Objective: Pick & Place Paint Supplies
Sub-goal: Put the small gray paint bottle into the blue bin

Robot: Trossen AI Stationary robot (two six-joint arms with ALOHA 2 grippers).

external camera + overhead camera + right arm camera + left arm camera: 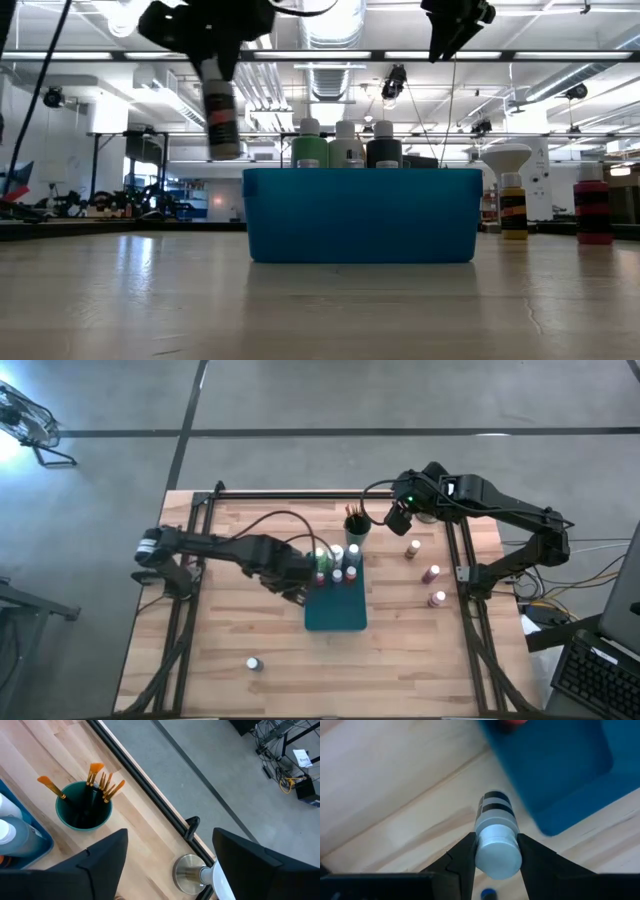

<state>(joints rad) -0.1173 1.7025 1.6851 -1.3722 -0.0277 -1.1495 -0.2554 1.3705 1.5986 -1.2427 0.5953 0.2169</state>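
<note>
The left arm reaches in from the table's left side toward its middle, its wrist raised off the surface, and the left gripper (497,854) has both fingers pressed against a small bottle (496,840). The right arm stretches in from the right toward the far edge, with the right gripper (170,851) held high, fingers spread apart and gripping nothing.

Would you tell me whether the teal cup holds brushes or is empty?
It holds brushes: several orange-tipped brushes stand inside the teal cup.

Bottles (338,563) crowd the teal tray's (335,615) far end; its near half lies open.
</note>
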